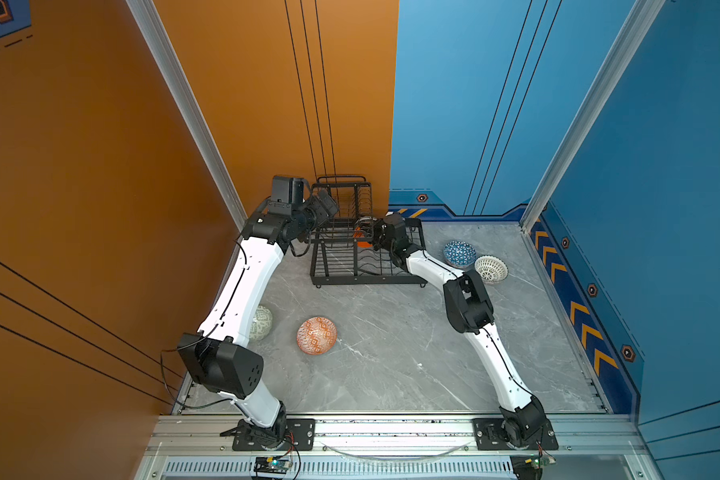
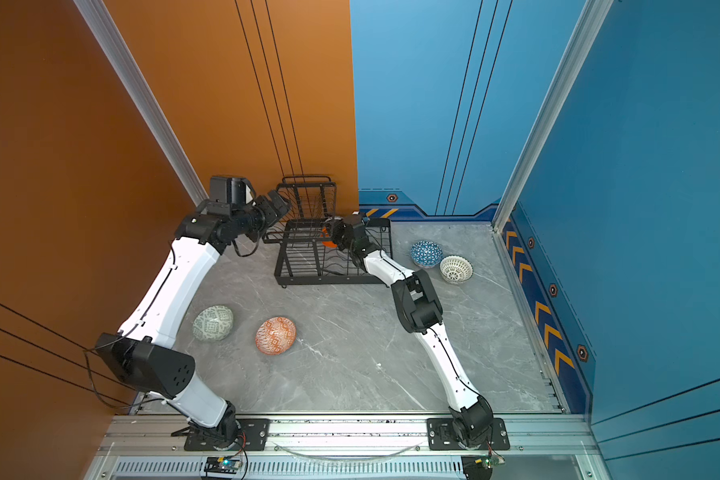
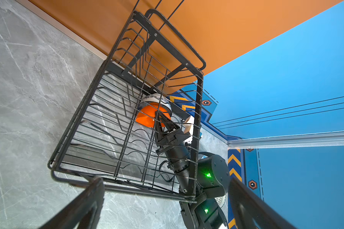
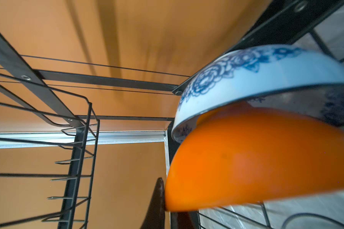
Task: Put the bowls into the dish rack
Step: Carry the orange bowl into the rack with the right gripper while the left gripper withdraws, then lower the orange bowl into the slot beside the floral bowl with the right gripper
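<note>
The step in hand is seating the orange bowl (image 3: 147, 120) in the rack (image 1: 350, 284), which stands at the middle of both top views against the back wall. The right fingers (image 3: 162, 121) are clamped on that bowl's rim and hold it on edge over the wavy lower tray. It is tucked close against the floral bowl (image 3: 157, 98), which already sits at about the middle of the tray's far side; the right wrist view shows the two overlapping, though I cannot tell whether they touch. The left fingers (image 3: 83, 204) stand wide apart and empty, hovering at the rack's left side near the raised basket. Judging by this, the next move calls for lowering the orange bowl into a slot until the wires carry it. The right fingers then need to part and back out without dragging it or knocking the floral bowl. By count there are six bowls: two in the rack and four on the counter (image 1: 391, 353). The triangle bowl (image 1: 459, 253) and lattice bowl (image 1: 490, 269) lie side by side at centre right. The orange-white bowl (image 1: 316, 335) and green bowl (image 2: 213, 323) lie at lower left beside the left arm. There is one rack and there are two arms.
</note>
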Tool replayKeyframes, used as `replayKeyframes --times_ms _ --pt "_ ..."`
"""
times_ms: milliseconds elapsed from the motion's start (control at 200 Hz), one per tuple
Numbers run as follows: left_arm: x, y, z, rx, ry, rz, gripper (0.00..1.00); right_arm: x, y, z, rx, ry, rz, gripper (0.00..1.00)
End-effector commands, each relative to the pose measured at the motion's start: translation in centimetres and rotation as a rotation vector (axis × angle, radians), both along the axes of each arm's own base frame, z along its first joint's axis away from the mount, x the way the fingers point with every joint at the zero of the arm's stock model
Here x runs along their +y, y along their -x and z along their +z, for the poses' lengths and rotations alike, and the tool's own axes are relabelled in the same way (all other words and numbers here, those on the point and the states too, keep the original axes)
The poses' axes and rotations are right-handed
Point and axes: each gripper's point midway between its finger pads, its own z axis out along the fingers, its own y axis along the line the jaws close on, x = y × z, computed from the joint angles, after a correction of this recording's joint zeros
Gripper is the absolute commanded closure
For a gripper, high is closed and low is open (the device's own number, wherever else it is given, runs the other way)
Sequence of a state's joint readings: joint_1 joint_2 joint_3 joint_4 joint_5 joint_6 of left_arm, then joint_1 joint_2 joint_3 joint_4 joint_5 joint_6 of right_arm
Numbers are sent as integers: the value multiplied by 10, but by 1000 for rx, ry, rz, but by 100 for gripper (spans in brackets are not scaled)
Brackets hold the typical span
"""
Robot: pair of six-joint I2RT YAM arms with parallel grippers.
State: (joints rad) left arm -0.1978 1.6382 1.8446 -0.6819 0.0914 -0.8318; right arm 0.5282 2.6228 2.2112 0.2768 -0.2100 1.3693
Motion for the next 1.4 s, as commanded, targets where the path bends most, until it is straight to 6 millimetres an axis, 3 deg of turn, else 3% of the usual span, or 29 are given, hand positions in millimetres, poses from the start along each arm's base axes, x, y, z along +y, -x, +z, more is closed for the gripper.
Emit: replayKeyframes --times_ms 0,621,1146,1391 --pt "4 3 -12 40 -2 -6 2 5 -4 2 -7 -17 -19 100" --pt "5 -1 -16 50 9 4 2 3 -3 -7 21 -8 -22 100" --pt "3 0 -20 63 17 3 2 -8 17 -20 93 16 -69 100" --pt "4 4 -19 62 15 6 2 -15 26 -38 169 21 -123 100"
